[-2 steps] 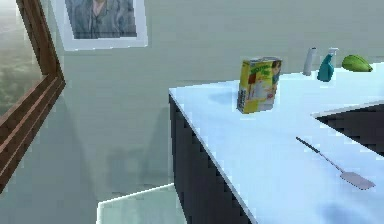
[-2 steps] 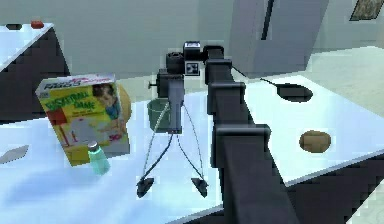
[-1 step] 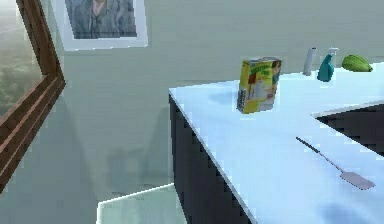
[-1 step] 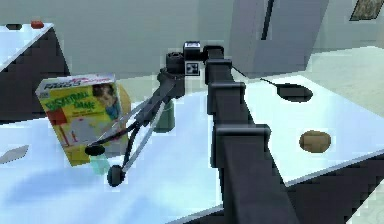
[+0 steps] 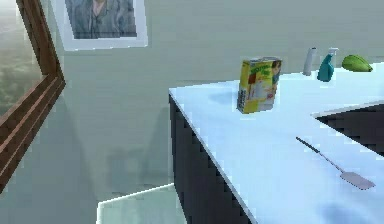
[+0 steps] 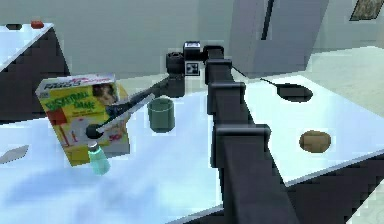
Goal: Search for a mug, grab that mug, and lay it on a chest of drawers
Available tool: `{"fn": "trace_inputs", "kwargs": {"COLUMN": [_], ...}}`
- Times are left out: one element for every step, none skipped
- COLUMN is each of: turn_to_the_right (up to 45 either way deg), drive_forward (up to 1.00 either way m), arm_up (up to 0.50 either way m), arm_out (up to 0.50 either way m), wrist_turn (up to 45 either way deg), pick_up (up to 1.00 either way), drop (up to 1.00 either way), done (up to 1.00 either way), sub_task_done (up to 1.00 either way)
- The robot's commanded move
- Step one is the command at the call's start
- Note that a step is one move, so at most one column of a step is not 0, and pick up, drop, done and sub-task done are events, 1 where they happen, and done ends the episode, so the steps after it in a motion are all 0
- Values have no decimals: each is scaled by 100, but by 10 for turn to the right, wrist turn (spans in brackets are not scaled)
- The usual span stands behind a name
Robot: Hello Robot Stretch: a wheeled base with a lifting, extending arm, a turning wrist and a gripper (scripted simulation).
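The arm [image 6: 235, 140] stood extended as a dark square bar across the countertop [image 6: 60, 195], reaching well out over the work surface, with its two white marker squares [image 6: 190, 62] at the far end. From there the gripper [image 6: 100, 128] pointed down and toward the arm side view's left, its thin fingers [image 6: 130, 108] lying across the face of a cereal box [image 6: 75, 115] that stood upright on the counter. With the box directly behind the fingertips, it could not be determined whether the gripper had hold of anything, nor how its fingers were set. The mug [image 6: 160, 115], a squat grey-green vessel, stood upright on the same countertop between the cereal box and the arm bar, just below the gripper's body in that view; whether anything touched it could not be told. A small teal bottle [image 6: 97, 160] stood just in front of the box. On the other side of the arm lay a dark flat utensil [image 6: 290, 92] and a round brown item [image 6: 315, 140]. A tall grey appliance [image 6: 270, 30] stood against the far wall. In the forward view, a spatula [image 5: 335, 165] lay on the pale counter, and a framed picture [image 5: 100, 20] and a wood-framed window [image 5: 30, 90] occupied the walls.
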Motion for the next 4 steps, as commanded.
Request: {"fn": "trace_inputs", "kwargs": {"turn_to_the_right": [0, 0, 0, 0], "drive_forward": [0, 0, 0, 0], "arm_up": [0, 0, -16, 0], "arm_out": [0, 0, 0, 0], "wrist_turn": [450, 180, 0, 0], "pick_up": [0, 0, 0, 100], "drop": [0, 0, 0, 0], "done": [0, 0, 0, 0], "sub_task_done": [0, 0, 0, 0]}}
